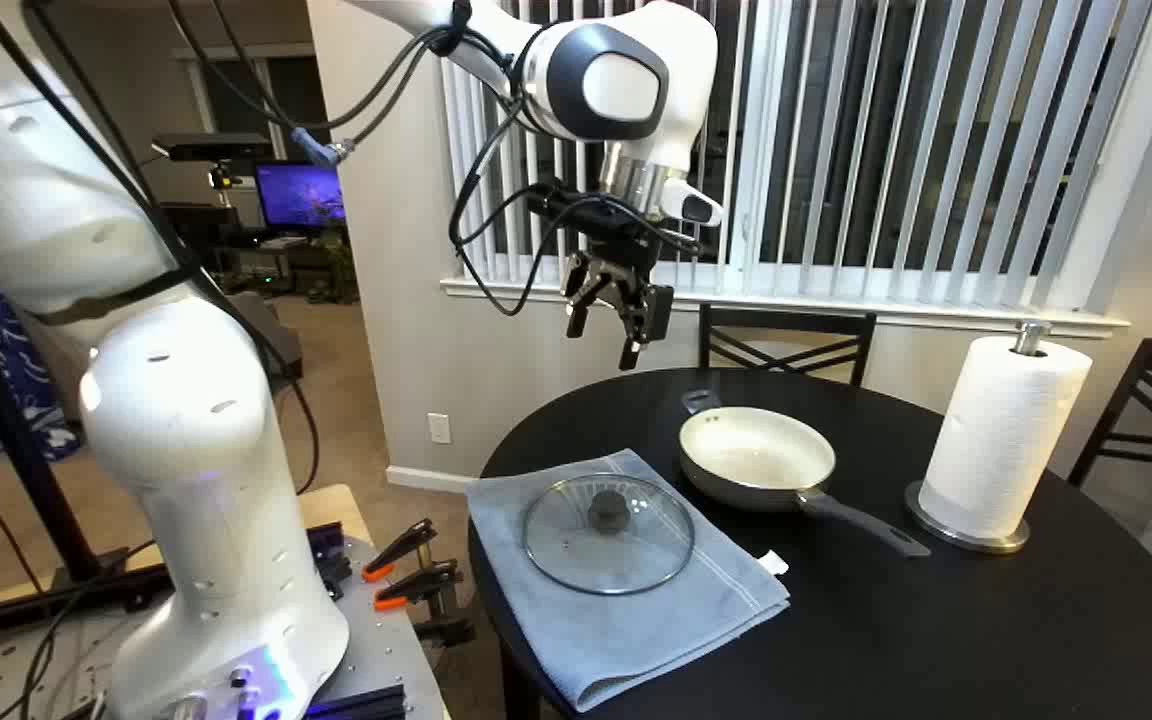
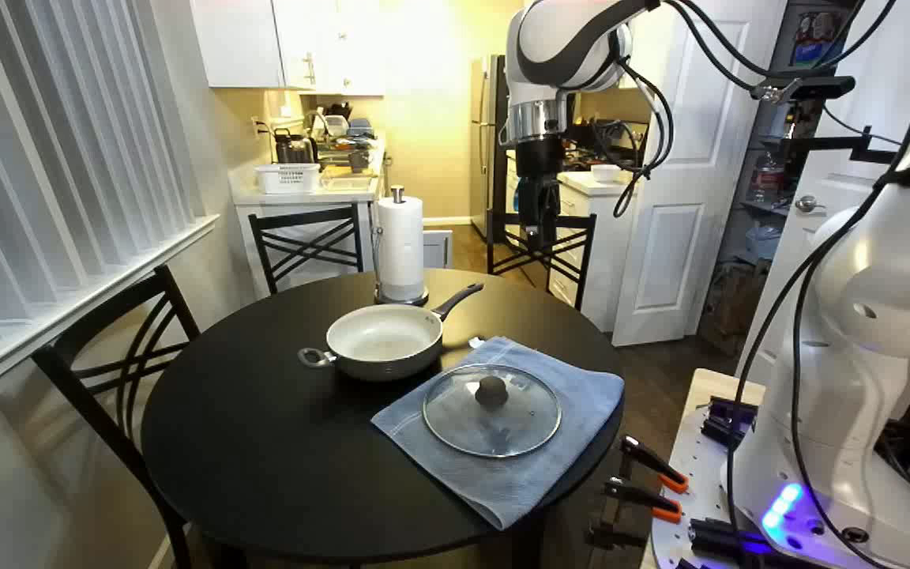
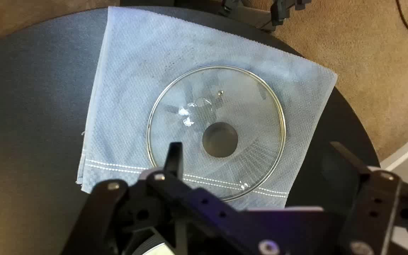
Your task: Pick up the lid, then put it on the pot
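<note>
The lid (image 1: pixel 608 555), clear glass with a dark knob, lies knob up on a folded blue-grey cloth; it shows in an exterior view (image 2: pixel 493 423) and in the wrist view (image 3: pixel 220 140). The pot (image 1: pixel 758 450), a cream-lined pan with a dark handle, stands uncovered beside the cloth, also in an exterior view (image 2: pixel 384 336). My gripper (image 1: pixel 602 342) is open and empty, high above the table and apart from the lid; it shows end-on in an exterior view (image 2: pixel 538 237). In the wrist view my gripper (image 3: pixel 255 145) has its fingers wide apart, the knob above and between them.
The cloth (image 1: pixel 556 630) reaches the edge of the round black table (image 1: pixel 936 640). A paper towel roll (image 1: pixel 1001 440) stands past the pot's handle. Chairs (image 2: pixel 131 371) surround the table. A window with blinds (image 1: pixel 836 150) is behind the arm. Orange-tipped clamps (image 2: pixel 648 482) sit by the robot base.
</note>
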`<state>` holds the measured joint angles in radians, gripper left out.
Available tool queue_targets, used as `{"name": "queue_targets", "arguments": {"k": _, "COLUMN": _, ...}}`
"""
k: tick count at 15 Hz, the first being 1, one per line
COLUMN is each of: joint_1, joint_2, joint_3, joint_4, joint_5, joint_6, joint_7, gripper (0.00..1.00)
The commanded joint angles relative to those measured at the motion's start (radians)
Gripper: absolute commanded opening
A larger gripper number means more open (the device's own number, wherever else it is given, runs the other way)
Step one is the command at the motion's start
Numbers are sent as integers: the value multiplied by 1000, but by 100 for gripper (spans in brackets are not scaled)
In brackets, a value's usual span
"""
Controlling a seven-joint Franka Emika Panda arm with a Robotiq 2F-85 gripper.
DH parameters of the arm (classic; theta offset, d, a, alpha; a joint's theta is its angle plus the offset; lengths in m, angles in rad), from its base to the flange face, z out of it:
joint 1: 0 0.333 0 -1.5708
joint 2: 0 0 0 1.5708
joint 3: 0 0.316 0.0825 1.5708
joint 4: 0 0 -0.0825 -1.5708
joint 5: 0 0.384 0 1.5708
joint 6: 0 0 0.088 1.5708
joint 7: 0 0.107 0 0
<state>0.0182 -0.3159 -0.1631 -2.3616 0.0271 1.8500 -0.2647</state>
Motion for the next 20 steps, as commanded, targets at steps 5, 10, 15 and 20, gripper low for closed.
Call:
{"name": "queue_targets", "arguments": {"k": 5, "joint_1": -22, "joint_2": 1, "joint_3": 20, "joint_4": 1, "joint_5": 6, "joint_6": -2, "joint_7": -5, "gripper": 100}}
{"name": "queue_targets", "arguments": {"k": 10, "joint_1": -22, "joint_2": 1, "joint_3": 20, "joint_4": 1, "joint_5": 6, "joint_6": -2, "joint_7": -5, "gripper": 100}}
{"name": "queue_targets", "arguments": {"k": 15, "joint_1": -47, "joint_2": 10, "joint_3": 50, "joint_4": -68, "joint_5": -103, "joint_6": 244, "joint_7": 78, "gripper": 100}}
{"name": "queue_targets", "arguments": {"k": 20, "joint_1": -79, "joint_2": 57, "joint_3": 73, "joint_4": -167, "joint_5": -206, "joint_6": 492, "joint_7": 193, "gripper": 100}}
